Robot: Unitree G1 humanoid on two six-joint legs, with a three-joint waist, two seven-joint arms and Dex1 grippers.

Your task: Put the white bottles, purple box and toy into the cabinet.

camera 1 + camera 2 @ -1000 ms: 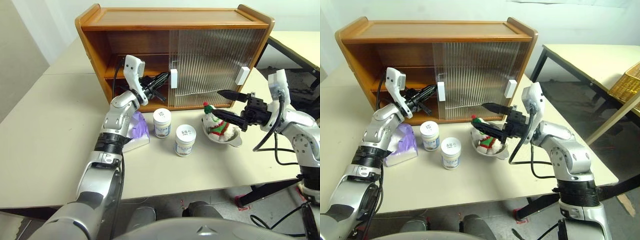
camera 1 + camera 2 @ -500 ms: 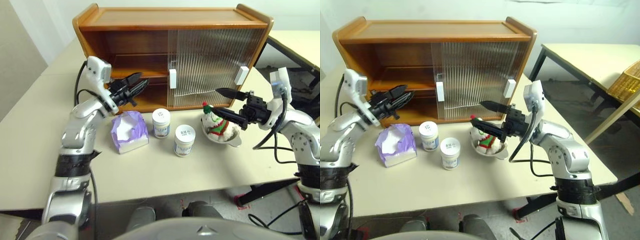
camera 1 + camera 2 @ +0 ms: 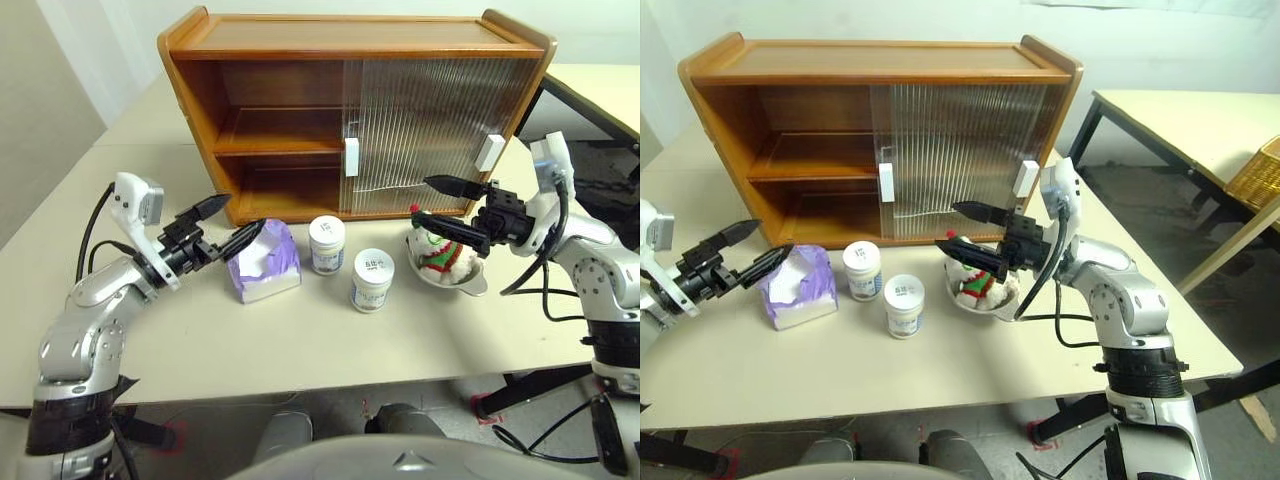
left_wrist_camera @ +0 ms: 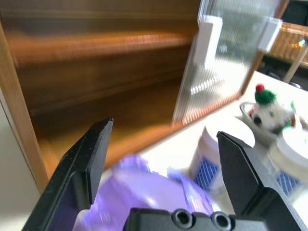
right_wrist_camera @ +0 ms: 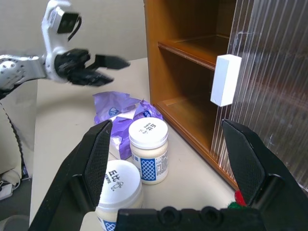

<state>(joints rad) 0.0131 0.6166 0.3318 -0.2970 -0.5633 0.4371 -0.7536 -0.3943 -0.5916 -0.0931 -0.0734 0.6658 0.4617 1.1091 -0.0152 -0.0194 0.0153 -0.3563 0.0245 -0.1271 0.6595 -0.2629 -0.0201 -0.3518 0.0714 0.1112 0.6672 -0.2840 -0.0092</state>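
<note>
Beige tabletop (image 3: 120, 180), wooden cabinet (image 3: 350, 40) at the back, left half uncovered.
Purple box (image 3: 264, 262), two white bottles (image 3: 326, 243) (image 3: 371, 279) with unreadable blue print, and the toy (image 3: 432, 248) in a metal bowl (image 3: 470, 283) all sit in front of it. Left tool (image 3: 220, 226), pressed together at the shelf a second ago, now spread beside the box. Right tool (image 3: 436, 203) spread over the toy, unmoved.

We see the cabinet (image 3: 350, 110) open on its left half. Both ribbed doors (image 3: 430, 130) block the right half. The purple box (image 3: 263, 262) and two white bottles (image 3: 326, 244) stand just in front.
</note>
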